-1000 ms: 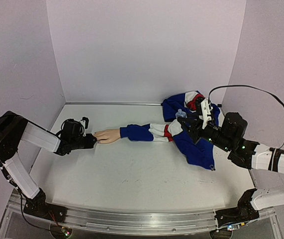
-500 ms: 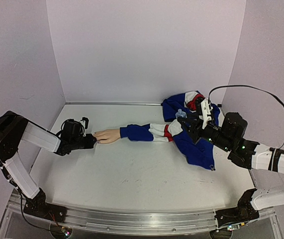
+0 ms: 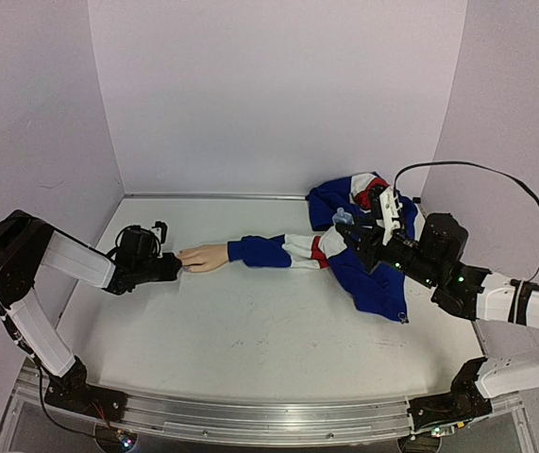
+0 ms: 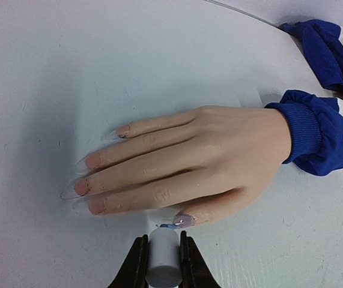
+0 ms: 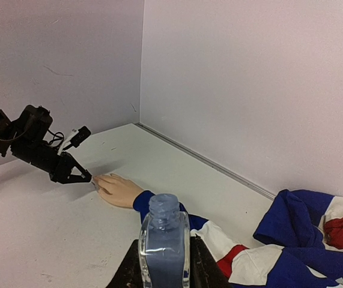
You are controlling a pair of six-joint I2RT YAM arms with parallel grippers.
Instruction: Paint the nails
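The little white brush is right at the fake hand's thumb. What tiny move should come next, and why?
Probably a short stroke across the thumbnail. The left gripper is shut on the white brush, whose bluish tip touches only that nail's near edge, so the rest of the nail seems yet to be covered.

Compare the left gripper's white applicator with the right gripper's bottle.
The applicator in the left gripper is opaque, its blue tip at the thumbnail of the mannequin hand; the bottle in the right gripper is clear, uncapped, bluish inside. The applicator reaches the hand; the bottle stands upright far from it. Both sit clamped between jaws.
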